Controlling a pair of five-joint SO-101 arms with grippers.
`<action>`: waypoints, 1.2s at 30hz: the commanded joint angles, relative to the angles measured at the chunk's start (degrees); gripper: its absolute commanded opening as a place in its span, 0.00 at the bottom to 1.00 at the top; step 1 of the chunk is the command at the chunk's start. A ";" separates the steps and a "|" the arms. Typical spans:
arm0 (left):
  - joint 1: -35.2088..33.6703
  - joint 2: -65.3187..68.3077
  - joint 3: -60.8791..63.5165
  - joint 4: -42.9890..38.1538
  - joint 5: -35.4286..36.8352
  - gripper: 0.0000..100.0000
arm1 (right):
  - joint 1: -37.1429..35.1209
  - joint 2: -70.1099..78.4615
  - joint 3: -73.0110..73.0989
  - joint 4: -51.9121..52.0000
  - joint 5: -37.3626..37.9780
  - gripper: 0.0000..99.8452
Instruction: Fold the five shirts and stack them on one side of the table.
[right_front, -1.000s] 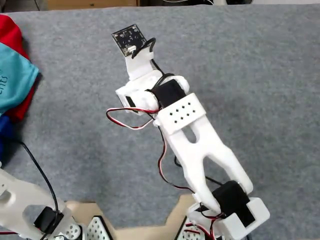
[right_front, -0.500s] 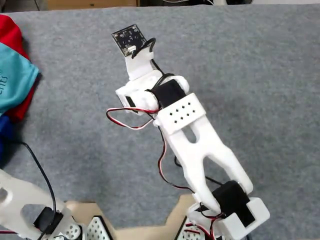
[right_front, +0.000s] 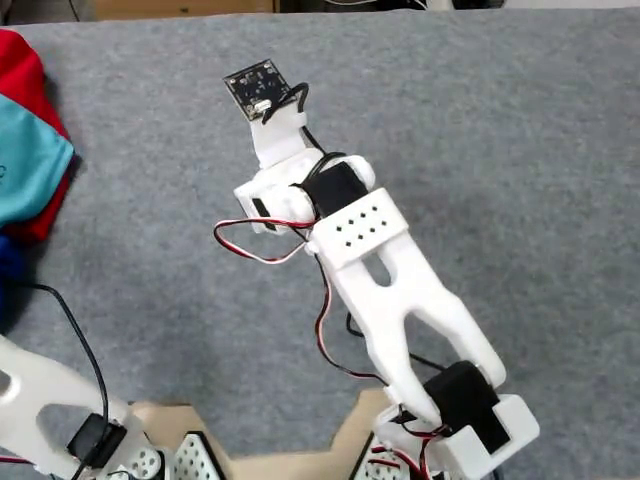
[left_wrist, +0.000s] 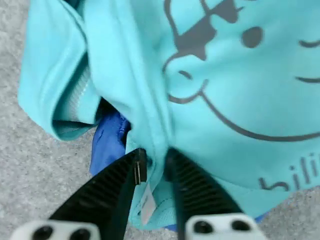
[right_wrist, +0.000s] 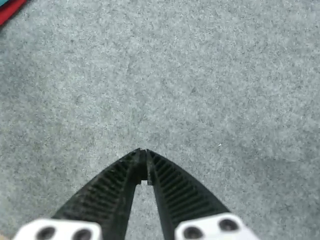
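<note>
Grey felt (right_front: 520, 150) is laid over the whole table in the high view. The shirts are piled at the table's left edge, partly cut off by the frame. A red shirt (right_front: 18, 60) is seen at the far end, w/ a teal shirt (right_front: 30, 170) lying over it. A blue shirt (right_front: 8, 262) is seen just beside the teal one, nearer the arm bases. The right arm (right_front: 400, 300) is stretched over mid-table, well apart from the pile. The left arm (right_front: 35, 400) is seen at the near-left corner, w/ a black cable (right_front: 75, 340) beside it.

In the left wrist view the teal fabric is shown close up. It is smooth knit, printed w/ a cartoon face in dark grey lines and some grey lettering, and one side is bunched into a loose fold. A ridge of its edge is pinched btwn the black ribbed fingers of the left gripper (left_wrist: 155, 159), which is clamped on the fabric. A white label (left_wrist: 146, 202) is seen at that edge by the fingers. The blue one is glimpsed underneath, touching it.

In the right wrist view the right gripper (right_wrist: 142, 153) is held over bare felt, clenched tip to tip. A sliver of red is caught at the frame's edge, well apart from the tips.
</note>
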 joint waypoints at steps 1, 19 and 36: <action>0.35 -0.84 -3.60 0.44 -0.35 0.02 | -0.13 -0.40 -0.13 -0.62 -0.09 0.01; 9.93 -1.27 -35.16 0.53 -0.26 0.02 | 1.01 -0.48 -0.57 -0.70 -0.09 0.01; 37.27 -17.71 -34.11 0.62 2.37 0.02 | 21.85 -0.48 -10.68 -0.62 -0.09 0.01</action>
